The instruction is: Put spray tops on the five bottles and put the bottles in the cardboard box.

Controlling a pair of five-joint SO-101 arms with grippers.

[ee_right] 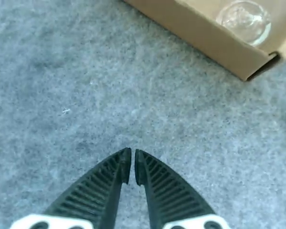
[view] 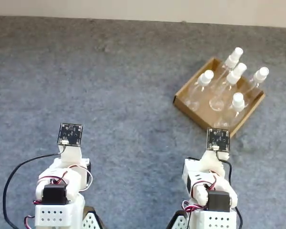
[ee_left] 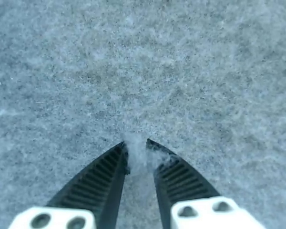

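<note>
The cardboard box (view: 182, 103) sits on the grey carpet at the right rear. Several clear bottles (view: 223, 90) lie inside it, each with a white spray top (view: 237, 75) on. In the right wrist view the box wall (ee_right: 205, 38) lies ahead, with one bottle's round base (ee_right: 243, 19) behind it. My right gripper (ee_right: 133, 151) hangs shut over bare carpet just short of the box, holding nothing. My left gripper (ee_left: 137, 144) is shut over carpet far to the left of the box, its tips a thin slit apart with nothing between them.
Grey carpet (view: 109, 86) covers the whole table. Both arm bases stand at the near edge, the left arm (view: 62, 186) and the right arm (view: 209, 191). A pale wall edge runs along the back.
</note>
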